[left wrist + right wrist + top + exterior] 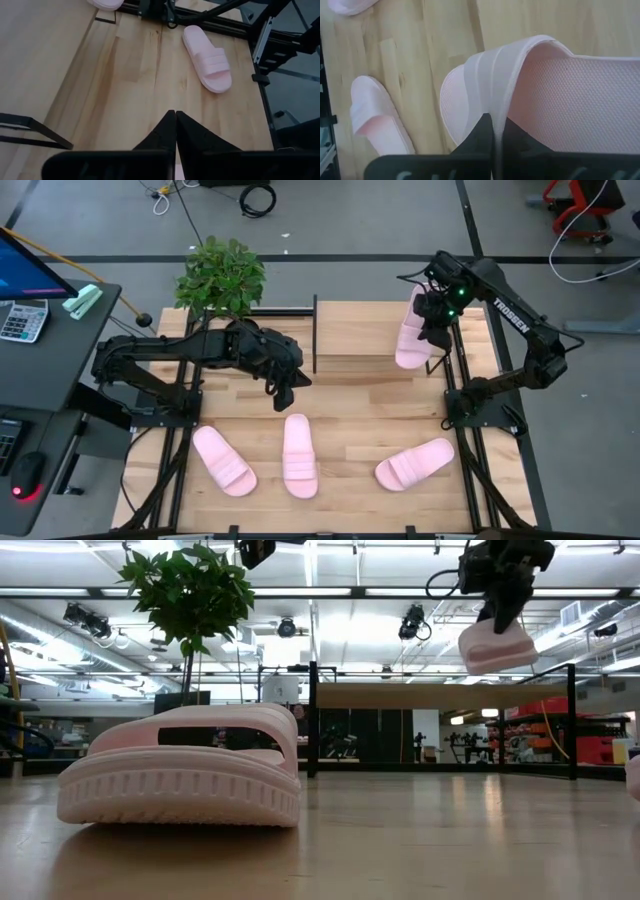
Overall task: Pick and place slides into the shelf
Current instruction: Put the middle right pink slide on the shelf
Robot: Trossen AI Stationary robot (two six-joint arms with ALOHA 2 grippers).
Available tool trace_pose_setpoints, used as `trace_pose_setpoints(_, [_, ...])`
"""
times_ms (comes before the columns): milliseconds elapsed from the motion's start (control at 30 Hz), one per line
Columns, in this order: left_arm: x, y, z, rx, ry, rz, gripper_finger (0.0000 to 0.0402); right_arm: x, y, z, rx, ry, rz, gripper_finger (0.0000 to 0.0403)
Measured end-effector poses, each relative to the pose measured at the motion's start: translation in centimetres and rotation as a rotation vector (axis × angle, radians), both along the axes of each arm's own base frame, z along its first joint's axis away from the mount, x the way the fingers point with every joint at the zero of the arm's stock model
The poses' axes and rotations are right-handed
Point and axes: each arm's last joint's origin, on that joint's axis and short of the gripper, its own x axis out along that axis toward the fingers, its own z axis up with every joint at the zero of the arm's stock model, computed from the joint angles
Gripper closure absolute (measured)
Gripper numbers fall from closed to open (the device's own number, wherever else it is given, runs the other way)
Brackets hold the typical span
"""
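So far none shelved | right claw (432, 320) pinches one slide (412, 330) over the shelf (380, 330), upper right | left claw (283, 392) pressed together, empty | three slides (300, 455) wait on tabletop (350, 430), lower frame.

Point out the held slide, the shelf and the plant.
held slide (410, 340), high view, on its sole near the heel.
shelf (370, 330), high view, on the bare wood top panel.
plant (220, 277), high view, on its leaves.

wood tabletop (360, 405) carried the shelf (365, 330) at its far edge. three pink slides lay flat along the near edge: left (224, 461), middle (299, 456), right (415, 465).
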Motion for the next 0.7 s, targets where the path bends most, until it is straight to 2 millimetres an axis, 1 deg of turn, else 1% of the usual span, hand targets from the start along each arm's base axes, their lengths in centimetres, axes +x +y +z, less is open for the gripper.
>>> trace_pose_setpoints(133, [0.0, 0.0, 0.0, 0.009, -0.001, -0.007, 0.0379, -0.3, -0.2, 0.0, -0.009, 0.006, -0.009, 0.0394])
trace_pose_setpoints(300, [0.0, 0.2, 0.0, 0.011, -0.001, -0.002, 0.0386, -0.4, -0.4, -0.1, -0.030, 0.043, 0.002, 0.0394])
trace_pose_setpoints(467, [0.0, 0.4, 0.0, 0.022, -0.002, -0.004, 0.0391, -0.1, -0.8, -0.6, -0.009, 0.059, 0.007, 0.0394])
trace_pose_setpoints(700, [0.0, 0.5, 0.0, 0.031, -0.002, -0.007, 0.0380, 0.5, -1.7, -1.4, 0.020, 0.076, 0.010, 0.0394])
